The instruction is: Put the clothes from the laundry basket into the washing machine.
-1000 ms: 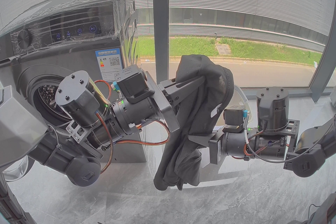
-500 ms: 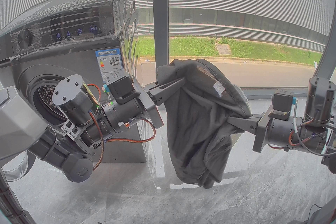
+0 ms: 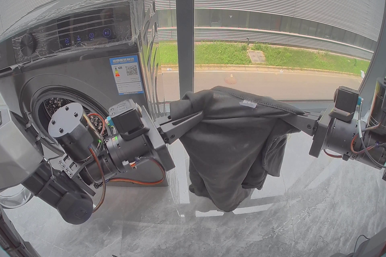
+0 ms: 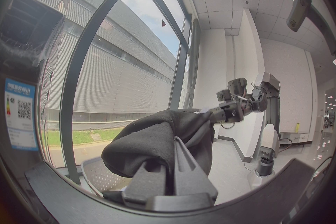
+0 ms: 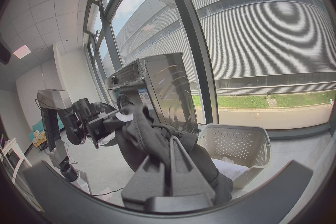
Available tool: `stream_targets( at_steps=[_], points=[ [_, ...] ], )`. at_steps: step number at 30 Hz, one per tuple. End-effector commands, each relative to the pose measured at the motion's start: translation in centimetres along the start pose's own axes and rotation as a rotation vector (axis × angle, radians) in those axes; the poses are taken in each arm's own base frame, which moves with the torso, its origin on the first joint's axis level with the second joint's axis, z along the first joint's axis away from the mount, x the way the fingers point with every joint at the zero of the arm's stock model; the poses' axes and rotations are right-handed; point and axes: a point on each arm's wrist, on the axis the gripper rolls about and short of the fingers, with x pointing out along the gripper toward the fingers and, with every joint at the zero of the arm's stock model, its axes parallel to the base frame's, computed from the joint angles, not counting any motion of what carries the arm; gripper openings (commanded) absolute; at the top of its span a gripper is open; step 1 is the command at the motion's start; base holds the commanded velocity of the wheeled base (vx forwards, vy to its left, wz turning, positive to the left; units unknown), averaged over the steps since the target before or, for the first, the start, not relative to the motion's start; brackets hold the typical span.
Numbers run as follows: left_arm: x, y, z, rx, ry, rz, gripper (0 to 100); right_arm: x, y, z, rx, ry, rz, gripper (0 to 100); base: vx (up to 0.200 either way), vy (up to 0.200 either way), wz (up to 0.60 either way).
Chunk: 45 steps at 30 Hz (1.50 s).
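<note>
A dark grey garment [image 3: 231,137] hangs stretched between my two grippers, above the floor in front of the window. My left gripper [image 3: 183,119] is shut on its left end, close to the right side of the washing machine [image 3: 80,53]. My right gripper [image 3: 299,119] is shut on its right end. The machine's round drum opening [image 3: 52,107] shows behind my left arm. Seen from the wrists, the garment [image 4: 157,140] bunches over the left fingers, and the cloth [image 5: 154,137] over the right ones. The white laundry basket [image 5: 241,144] stands by the window with something white inside.
A dark window pillar [image 3: 184,17] rises just right of the machine. Glass runs along the back. Grey marble floor [image 3: 249,229] lies open under the garment. The basket's perforated side [image 4: 101,174] shows left of the left gripper's fingers in the left wrist view.
The two grippers have drawn apart, the right one moving right and up, the left one lowering left toward the machine. The garment went from a hanging bundle to a spread span.
</note>
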Motion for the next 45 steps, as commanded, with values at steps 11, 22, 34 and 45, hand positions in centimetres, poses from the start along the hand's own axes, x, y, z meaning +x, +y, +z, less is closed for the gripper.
stream_targets(
  at_steps=[11,22,34,45],
  points=[
    [-1.6,0.9,0.2,0.001,0.011,0.094,0,-3.9,1.8,1.2,0.002,0.03,0.311,0,0.0,0.0,0.0],
    [-2.4,-0.2,0.2,-0.013,0.027,0.073,0,-4.7,-0.7,2.2,0.032,0.058,0.227,0,0.0,0.0,0.0],
    [-1.9,-0.8,0.3,-0.012,0.017,0.045,0,-4.8,-0.6,2.0,0.031,0.071,0.26,0,0.0,0.0,0.0],
    [-1.6,-0.7,0.9,-0.001,-0.005,0.04,0,-3.9,-0.8,0.2,0.049,0.144,0.267,0,0.0,0.0,0.0]
  ],
)
